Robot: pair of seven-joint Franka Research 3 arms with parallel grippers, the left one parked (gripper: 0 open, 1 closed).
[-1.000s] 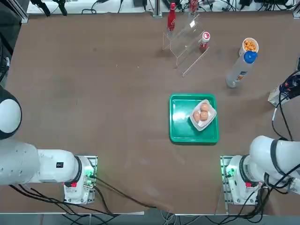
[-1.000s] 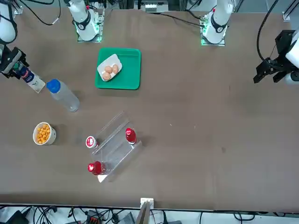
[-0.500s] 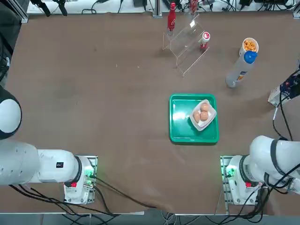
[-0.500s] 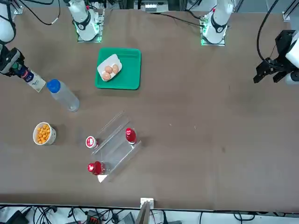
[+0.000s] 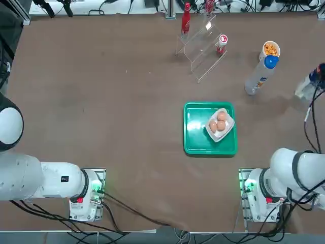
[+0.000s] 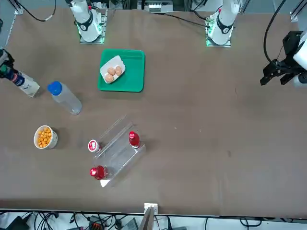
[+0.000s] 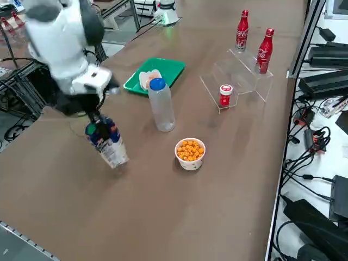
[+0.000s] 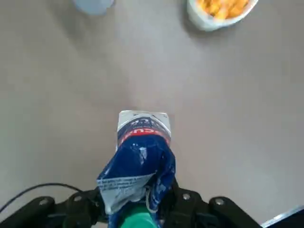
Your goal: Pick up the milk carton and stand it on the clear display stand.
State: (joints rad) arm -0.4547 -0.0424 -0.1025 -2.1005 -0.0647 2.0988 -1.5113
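1. One brown table (image 5: 101, 91) carries everything; it fills the top and front views.
2. One working arm reaches over the table's right edge; its right gripper (image 7: 97, 120) is clamped on the crumpled blue top of the milk carton (image 7: 109, 144); the jaws stand narrow, pinching that top from both sides, as the wrist view shows (image 8: 140, 161).
3. One green tray (image 5: 193, 137) sits mid-table in front of the right arm's base; one white dish (image 5: 226, 129) lies in it, holding three eggs (image 5: 218, 123).
4. One clear display stand (image 5: 200, 48) is at the far edge of the table, well apart from the carton; nothing blue or white is on its steps.
5. One tall clear bottle with a blue cap (image 7: 161, 105) stands between the tray and the snack cup; in the side view it is near the carton without touching it.
6. One milk carton, counted again for place: it leans tilted, white lower body toward the table, near the right edge; whether its base still touches the surface I cannot tell.
7. Two red bottles (image 7: 242, 24) (image 7: 265, 50) stand by the clear stand; whether on its steps or just behind them is unclear.
8. One small cup of orange snacks (image 7: 190, 153) sits near the capped bottle.
9. One small red can (image 7: 225, 95) stands just beside the stand's low front.
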